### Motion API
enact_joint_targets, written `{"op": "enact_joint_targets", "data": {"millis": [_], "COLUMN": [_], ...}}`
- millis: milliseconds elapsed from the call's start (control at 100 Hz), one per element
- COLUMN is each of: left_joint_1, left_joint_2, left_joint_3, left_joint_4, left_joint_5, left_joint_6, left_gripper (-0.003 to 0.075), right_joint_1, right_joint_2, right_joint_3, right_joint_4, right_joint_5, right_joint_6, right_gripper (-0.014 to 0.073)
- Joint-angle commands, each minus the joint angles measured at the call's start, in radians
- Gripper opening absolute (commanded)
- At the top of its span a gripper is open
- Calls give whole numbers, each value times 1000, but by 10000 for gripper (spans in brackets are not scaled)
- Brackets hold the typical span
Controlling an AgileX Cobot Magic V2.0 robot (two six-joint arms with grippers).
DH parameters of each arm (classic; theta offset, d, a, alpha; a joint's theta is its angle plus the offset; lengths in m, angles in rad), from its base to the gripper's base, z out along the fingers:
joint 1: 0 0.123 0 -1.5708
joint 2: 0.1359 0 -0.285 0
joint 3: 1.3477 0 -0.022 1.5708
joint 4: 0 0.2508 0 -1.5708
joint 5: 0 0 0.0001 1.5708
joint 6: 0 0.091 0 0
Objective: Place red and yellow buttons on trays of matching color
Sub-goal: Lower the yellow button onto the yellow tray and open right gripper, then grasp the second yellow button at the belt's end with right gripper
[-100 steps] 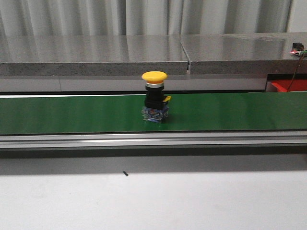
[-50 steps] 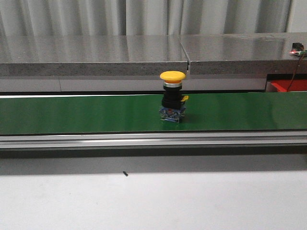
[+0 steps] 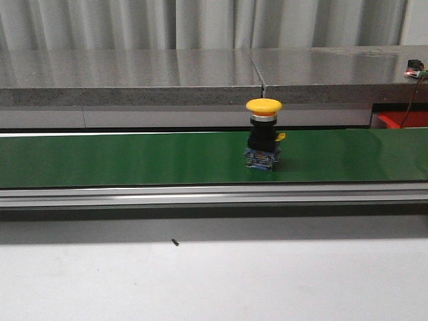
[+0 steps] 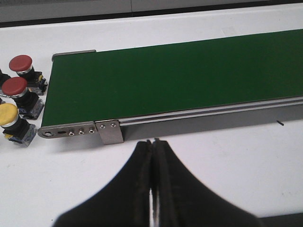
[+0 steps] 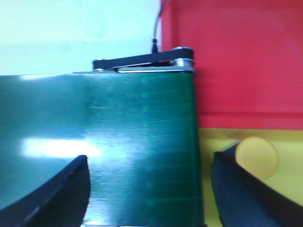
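Observation:
A yellow button (image 3: 263, 143) with a black body stands upright on the green belt (image 3: 134, 157), a little right of centre in the front view. Neither gripper appears in that view. My left gripper (image 4: 152, 143) is shut on nothing, above the white table near the belt's end (image 4: 71, 90), where two red buttons (image 4: 21, 64) (image 4: 15, 87) and a yellow button (image 4: 8, 115) stand. My right gripper (image 5: 149, 163) is open over the belt's other end (image 5: 142, 142). Beyond that end lie the red tray (image 5: 236, 56) and the yellow tray (image 5: 284, 189), which holds a yellow button (image 5: 257, 156).
A grey raised ledge (image 3: 200, 73) runs behind the belt, and a metal rail (image 3: 200, 195) runs along its front. A corner of the red tray (image 3: 401, 120) shows at the far right. White table (image 3: 214, 281) lies in front of the rail.
The yellow button on the belt has travelled steadily to the right, still upright. No arm shows in the front view.

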Motion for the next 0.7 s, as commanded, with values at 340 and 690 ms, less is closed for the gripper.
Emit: {"op": "enact_joint_targets", "data": {"millis": [340, 690], "left_joint_1": [-8, -8], "left_joint_2": [9, 9], "left_joint_3": [-26, -26], "left_joint_4": [-18, -18], "left_joint_5": [-61, -61], "left_joint_6": [-3, -3], "left_gripper": [-20, -20], "right_joint_1": [292, 444], "right_joint_2": [-65, -38], "right_joint_3": [-24, -25], "right_joint_4": [12, 17], "right_joint_5": [20, 65], "right_joint_6": [-148, -271], "right_gripper": [540, 540]}}
